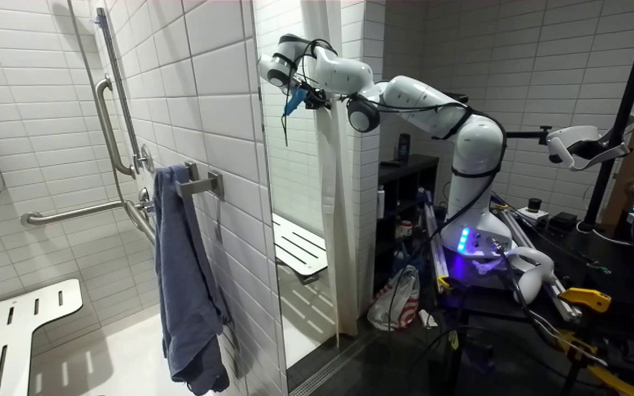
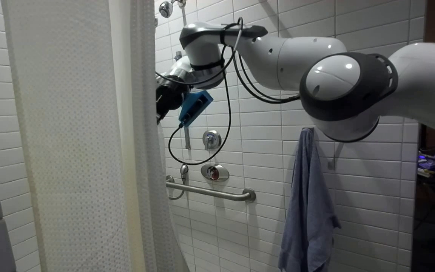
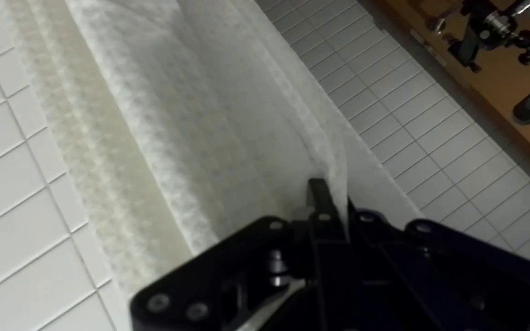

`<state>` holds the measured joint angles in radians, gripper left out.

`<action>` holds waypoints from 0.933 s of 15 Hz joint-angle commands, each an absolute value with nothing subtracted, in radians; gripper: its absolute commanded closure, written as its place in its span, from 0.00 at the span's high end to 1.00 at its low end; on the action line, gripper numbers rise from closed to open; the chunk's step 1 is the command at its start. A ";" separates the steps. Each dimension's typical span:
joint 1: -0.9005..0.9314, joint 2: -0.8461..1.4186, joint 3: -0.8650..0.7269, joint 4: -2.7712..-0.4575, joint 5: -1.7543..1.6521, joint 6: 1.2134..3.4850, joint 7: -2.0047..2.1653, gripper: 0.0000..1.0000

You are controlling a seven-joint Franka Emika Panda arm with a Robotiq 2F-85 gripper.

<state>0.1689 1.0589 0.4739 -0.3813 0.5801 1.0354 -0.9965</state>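
Note:
A pale, textured curtain [image 3: 228, 138] fills much of the wrist view and hangs in long folds. My gripper [image 3: 334, 200] is shut on a fold of it, and the cloth runs down between the two dark fingers. The right finger is mostly hidden behind that fold. In an exterior view the gripper [image 1: 323, 102] is small and dark against the upper part of the hanging curtain [image 1: 344, 220]. The near curtain [image 2: 77, 132] hides the fingertips in an exterior view, where only the black gripper body and a blue camera mount [image 2: 195, 107] show beside its edge.
A blue towel [image 1: 187, 275] hangs from a wall hook, also seen as a towel [image 2: 308, 204]. A grab bar [image 2: 210, 193] and shower valve [image 2: 212, 139] are on the tiled wall. A slatted white bench [image 1: 53, 300] stands left. A cable [image 2: 198, 163] loops below the wrist.

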 commanded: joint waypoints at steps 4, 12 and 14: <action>0.234 1.023 0.377 -0.442 0.406 1.163 -1.039 0.00; 0.276 0.996 0.360 -0.466 0.338 1.220 -1.029 0.00; 0.284 0.992 0.360 -0.472 0.331 1.211 -1.025 0.00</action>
<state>0.2487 0.9872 0.4055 -0.3958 0.4048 1.1949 -0.9967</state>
